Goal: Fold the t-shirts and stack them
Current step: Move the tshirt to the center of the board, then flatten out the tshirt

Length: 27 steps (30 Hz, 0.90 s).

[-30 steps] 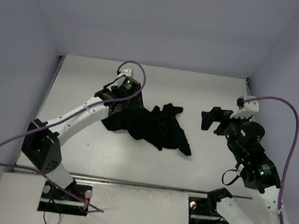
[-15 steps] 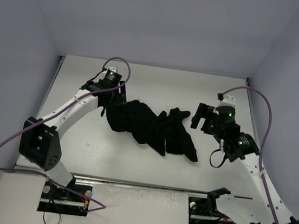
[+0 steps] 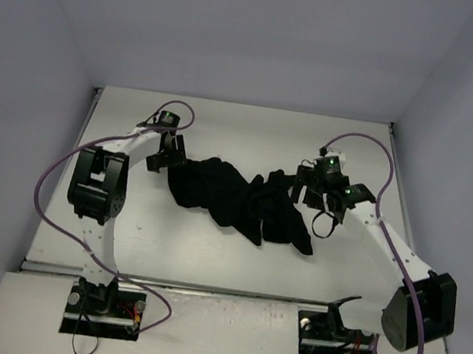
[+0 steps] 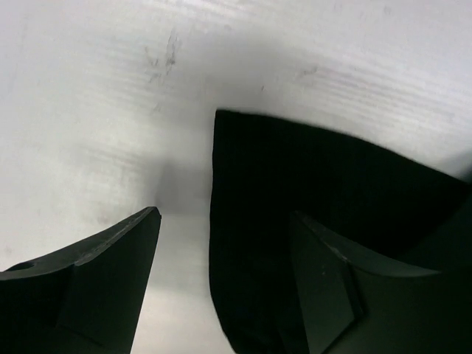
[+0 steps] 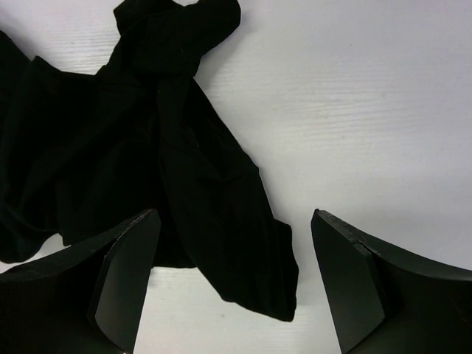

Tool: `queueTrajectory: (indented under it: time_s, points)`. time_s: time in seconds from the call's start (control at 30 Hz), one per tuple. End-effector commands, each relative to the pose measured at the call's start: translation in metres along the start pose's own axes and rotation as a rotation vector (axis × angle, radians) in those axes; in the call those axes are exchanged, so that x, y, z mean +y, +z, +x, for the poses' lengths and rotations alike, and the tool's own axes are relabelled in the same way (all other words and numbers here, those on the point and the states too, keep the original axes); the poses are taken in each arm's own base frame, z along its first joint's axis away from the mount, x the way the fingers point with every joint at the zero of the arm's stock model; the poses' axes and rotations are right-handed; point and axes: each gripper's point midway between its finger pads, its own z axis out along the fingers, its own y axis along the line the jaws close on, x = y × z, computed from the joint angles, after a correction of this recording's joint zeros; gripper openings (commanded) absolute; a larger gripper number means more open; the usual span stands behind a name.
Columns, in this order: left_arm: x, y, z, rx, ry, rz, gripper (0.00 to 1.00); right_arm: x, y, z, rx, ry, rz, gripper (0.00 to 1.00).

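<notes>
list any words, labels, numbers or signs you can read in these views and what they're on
None can be read in any view.
The black t-shirt shows only plain fabric, the white table only faint scuffs, and the left hand and right hand carry no readable markings.

The top camera looks down from high behind both arm bases, taking in the whole table (image 3: pixel 226 124). Each wrist camera sits close behind its own fingers, facing down. The left gripper's (image 4: pixel 225 217) view shares the t-shirt (image 4: pixel 317 192) edge between its fingers with the top view. The right gripper's (image 5: pixel 234 214) view shares the cloth ahead of its fingers.
</notes>
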Motion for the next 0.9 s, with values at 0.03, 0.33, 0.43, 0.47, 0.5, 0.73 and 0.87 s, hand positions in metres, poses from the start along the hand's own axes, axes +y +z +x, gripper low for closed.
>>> queueTrajectory:
  time_s: [0.03, 0.33, 0.43, 0.47, 0.5, 0.73, 0.87]
  points:
    - [-0.017, 0.005, -0.045, -0.101, 0.014, 0.062, 0.63, 0.018, 0.008, -0.038, -0.071, 0.002, -0.042, 0.81]
    - [-0.012, 0.04, -0.034, -0.071, 0.033, 0.021, 0.12, 0.013, 0.039, -0.046, -0.061, -0.014, 0.02, 0.8]
    - [-0.011, 0.034, -0.037, -0.086, 0.049, 0.028, 0.0, 0.01, 0.055, -0.055, -0.053, 0.003, 0.015, 0.8]
    - [-0.012, 0.028, -0.04, -0.099, 0.051, 0.038, 0.0, 0.007, 0.063, -0.056, -0.033, 0.021, 0.006, 0.8]
    - [-0.014, 0.023, -0.043, -0.111, 0.055, 0.047, 0.0, 0.001, 0.069, -0.06, -0.025, 0.046, 0.004, 0.79]
    - [-0.021, -0.029, -0.066, -0.242, 0.079, 0.117, 0.0, 0.0, 0.106, -0.084, 0.026, 0.092, -0.076, 0.74]
    - [-0.021, -0.049, -0.069, -0.274, 0.096, 0.137, 0.0, 0.013, 0.129, -0.08, 0.063, 0.091, -0.133, 0.72]
